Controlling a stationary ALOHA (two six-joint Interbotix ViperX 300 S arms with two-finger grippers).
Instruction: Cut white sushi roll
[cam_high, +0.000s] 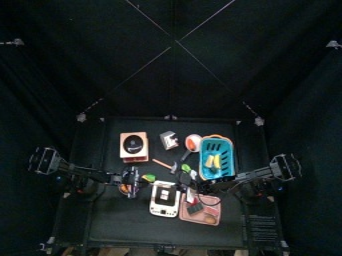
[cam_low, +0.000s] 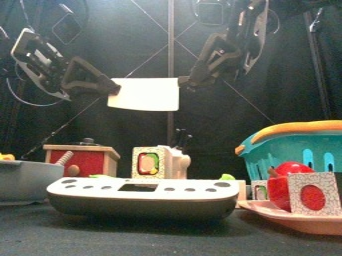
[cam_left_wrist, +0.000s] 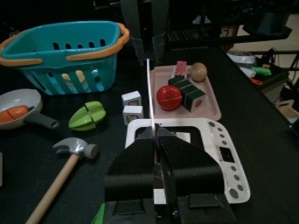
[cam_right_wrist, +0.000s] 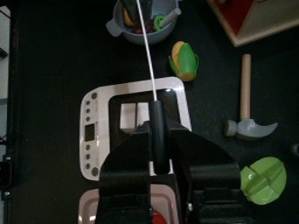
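Holding, left gripper: clenched on the thin white knife, which is raised over the table.
Pan: grey, at the left, with an orange piece in it.
White sushi roll: it stands on top of the white scale. It is well below the raised knife and touches no gripper.
Holding, right gripper: it seems also clamped on the same knife, from the other side.
Basket: teal with an orange rim, at the right. There are yellow pieces inside.
Tray: pink, just beside the basket. It carries a red round fruit and other small red pieces.
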